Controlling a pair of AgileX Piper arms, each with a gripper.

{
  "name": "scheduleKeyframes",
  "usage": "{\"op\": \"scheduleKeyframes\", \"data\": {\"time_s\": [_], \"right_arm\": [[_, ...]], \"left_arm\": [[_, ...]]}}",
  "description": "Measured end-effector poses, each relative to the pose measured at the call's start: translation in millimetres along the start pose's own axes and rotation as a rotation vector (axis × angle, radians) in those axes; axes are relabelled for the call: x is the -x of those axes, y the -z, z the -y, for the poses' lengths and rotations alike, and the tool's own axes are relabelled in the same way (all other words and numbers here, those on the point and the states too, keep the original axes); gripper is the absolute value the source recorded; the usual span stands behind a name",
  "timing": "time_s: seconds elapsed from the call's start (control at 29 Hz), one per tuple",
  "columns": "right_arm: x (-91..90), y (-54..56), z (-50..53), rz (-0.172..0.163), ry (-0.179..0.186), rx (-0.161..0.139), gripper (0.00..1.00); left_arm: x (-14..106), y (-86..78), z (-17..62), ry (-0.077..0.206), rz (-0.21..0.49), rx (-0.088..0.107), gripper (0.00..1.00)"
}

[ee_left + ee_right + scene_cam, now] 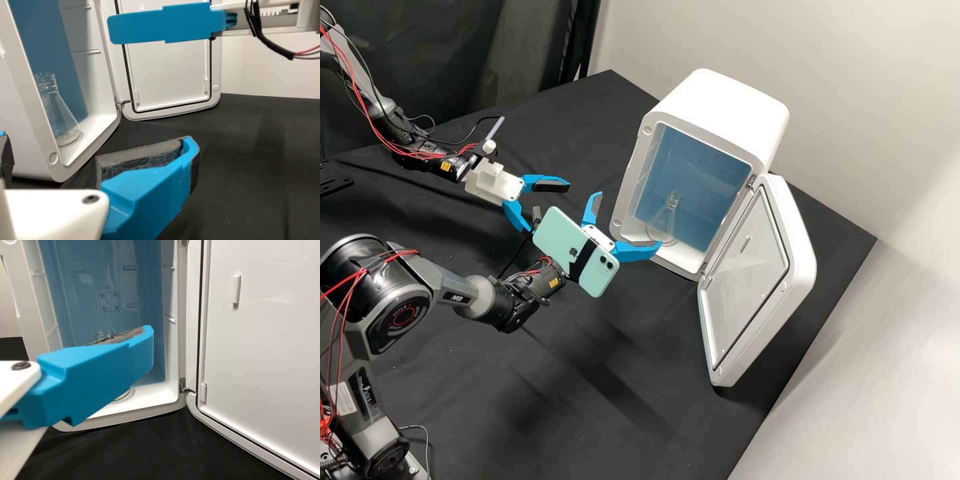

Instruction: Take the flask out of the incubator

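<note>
As the incubator (720,110) stands on the black bench (587,387) with its door (757,267) swung fully open to one side, the flask (671,203) is upright on the floor of the blue chamber, toward the back, with nothing touching it. My right gripper (627,223) hangs just before the opening, fingers spread wide and empty, one fingertip near the lower front rim. From my right wrist, one of my own fingers (95,377) covers most of the flask; a little of its rim and base shows past it. My left gripper (533,200) is farther from the incubator, behind the right, fingers likewise spread and holding nothing. From my left wrist, the flask (57,112) is seen through the opening, and a finger of the right gripper (165,22) crosses in front of the door. A pale green phone (577,250) is strapped on the right wrist. Red wires (360,100) run along both arms. A white wall (853,80) stands behind the incubator.
</note>
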Motion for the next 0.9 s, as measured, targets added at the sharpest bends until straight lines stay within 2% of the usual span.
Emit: {"op": "scheduleKeyframes", "data": {"time_s": [0.48,0.59,0.76,0.9], "right_arm": [[-0.9,-1.1,0.7,0.003,0.000,-0.001,1.00],[-3.5,-3.5,3.0,0.008,0.005,-0.002,1.00],[-11.8,-11.4,10.2,0.026,0.022,-0.002,1.00],[-20.6,-17.1,12.6,0.035,0.022,-0.002,1.00]], "left_arm": [[0.0,0.0,0.0,0.000,0.000,0.000,1.00],[0.0,0.0,0.0,0.000,0.000,0.016,1.00],[0.0,0.0,0.0,0.000,0.000,0.016,1.00],[0.0,0.0,0.0,0.000,0.000,0.016,1.00]]}}
